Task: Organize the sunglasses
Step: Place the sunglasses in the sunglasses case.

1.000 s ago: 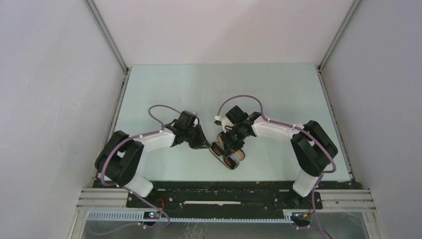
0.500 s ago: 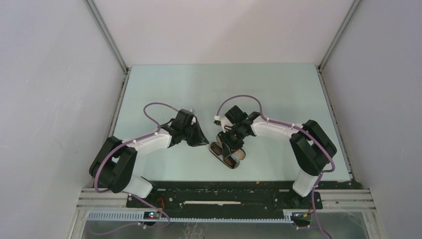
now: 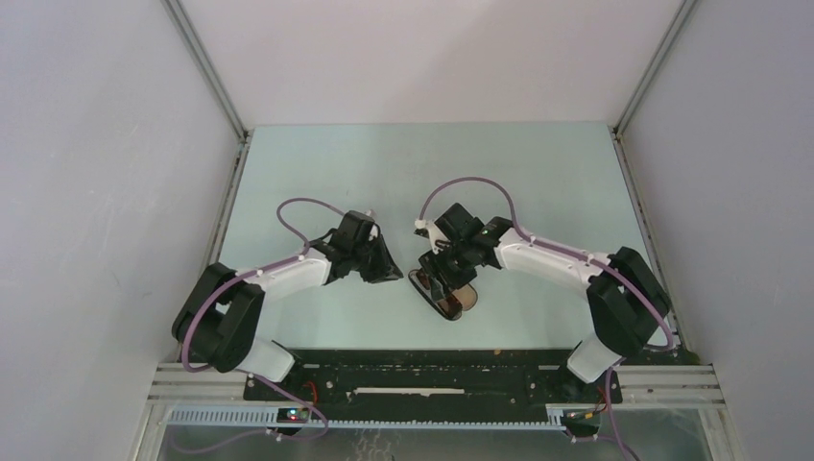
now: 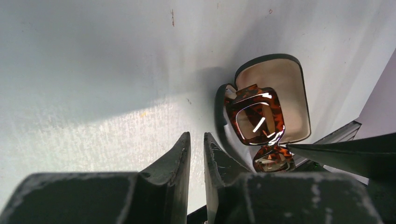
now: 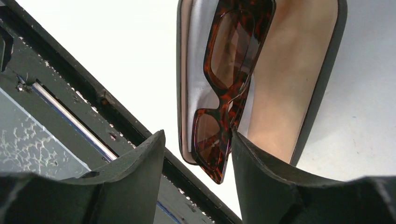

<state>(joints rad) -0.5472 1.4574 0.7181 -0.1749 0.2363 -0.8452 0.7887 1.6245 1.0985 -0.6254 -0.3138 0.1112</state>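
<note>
The table (image 3: pixel 317 182) is pale and bears both arms at its near edge. The right arm (image 3: pixel 547 254) rises from its base at the near right, folds at a high elbow by the right side, and sends its white forearm inward and left to the middle of the table, with the wrist tipped down. The left arm (image 3: pixel 288 274) is bent the same way on its own side. Its elbow is low at the near left and its forearm reaches right towards the middle.

The case (image 3: pixel 459 305) lies open on the table near the near edge, directly under the right wrist, with its tan lining up. The sunglasses (image 5: pixel 229 70) sit in it, tilted along one long side. One lens is over the lining and the other end pokes past the rim.

The right gripper (image 5: pixel 197 135) hangs low over that end with its fingers spread wide. The frame's corner lies between them, close to one finger, with a clear gap on the other side, so it grips nothing.

The left gripper (image 4: pixel 196 136) points down at bare table just left of the case. Only a thin slit shows between its fingers, and nothing is in them.
</note>
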